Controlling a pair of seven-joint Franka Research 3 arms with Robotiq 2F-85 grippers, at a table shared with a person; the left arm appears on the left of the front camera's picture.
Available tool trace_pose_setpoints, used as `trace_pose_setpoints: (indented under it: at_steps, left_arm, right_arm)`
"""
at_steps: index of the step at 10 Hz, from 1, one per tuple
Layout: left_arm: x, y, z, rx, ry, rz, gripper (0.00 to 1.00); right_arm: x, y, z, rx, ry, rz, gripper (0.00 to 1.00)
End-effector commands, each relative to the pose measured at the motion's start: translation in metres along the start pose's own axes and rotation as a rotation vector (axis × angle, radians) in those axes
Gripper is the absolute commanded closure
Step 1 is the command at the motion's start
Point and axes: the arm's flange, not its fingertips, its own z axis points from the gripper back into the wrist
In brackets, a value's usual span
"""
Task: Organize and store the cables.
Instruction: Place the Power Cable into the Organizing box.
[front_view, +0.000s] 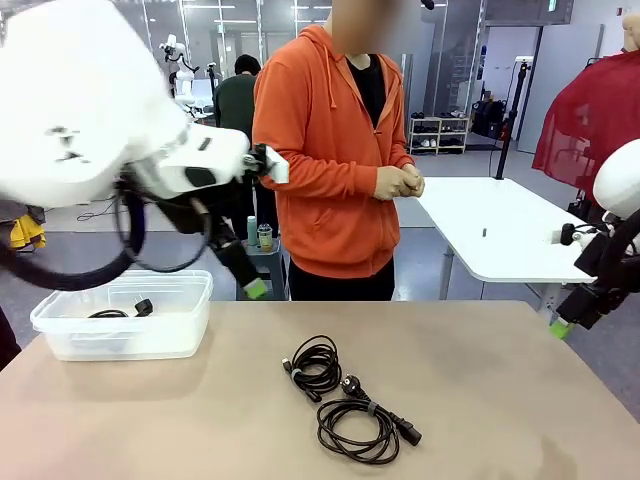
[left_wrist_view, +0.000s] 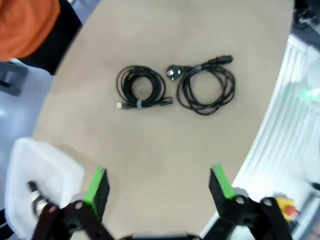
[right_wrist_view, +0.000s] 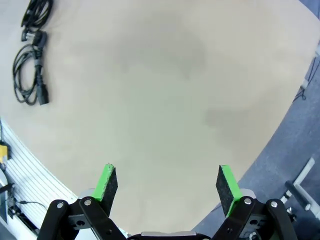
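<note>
Tan table (front_view: 500, 400): big and flat, with a person (front_view: 330, 150) in an orange hoodie standing at the far side.
Small cable (front_view: 316, 366): black, wound in a tight round coil, lying flat near the middle of the table.
Big cable (front_view: 358, 428): black, in a looser coil with a fat plug at each end. It lies just beside the small cable, on the side closer to the robot.
Clear box (front_view: 190, 330): on the left part of the table, well apart from the two coils. One more black cable (front_view: 118, 312) lies inside it.
Left arm: comes in from the left and is held up high over the box, with the wrist bent down.
Left gripper (left_wrist_view: 159, 175): fingers wide apart, holding nothing, up in the air by the right end of the box.
Right arm: out past the right edge of the table, wrist tipped down.
Right gripper (right_wrist_view: 166, 172): fingers wide apart, holding nothing, above bare table near the edge.
Person's hands (front_view: 400, 182): held together in front of the tummy, away from the table.
</note>
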Motion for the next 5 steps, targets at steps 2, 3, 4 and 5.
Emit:
trace_pose_setpoints:
  at_steps: [2, 3, 4, 5]
  left_arm:
    - [0.063, 0.015, -0.035, 0.007, 0.138, 0.046, 0.00]
    - [0.076, 0.014, -0.048, 0.020, 0.169, 0.048, 0.00]
    - [0.085, 0.014, -0.058, 0.028, 0.187, 0.045, 0.00]
    - [0.090, 0.014, -0.068, 0.033, 0.200, 0.050, 0.00]
  right_arm:
    - [-0.022, 0.027, 0.012, 0.039, -0.158, 0.055, 0.00]
    - [-0.021, 0.038, 0.015, 0.030, -0.186, 0.052, 0.00]
    - [-0.020, 0.049, 0.021, 0.024, -0.230, 0.051, 0.00]
    - [-0.017, 0.057, 0.030, 0.033, -0.253, 0.047, 0.00]
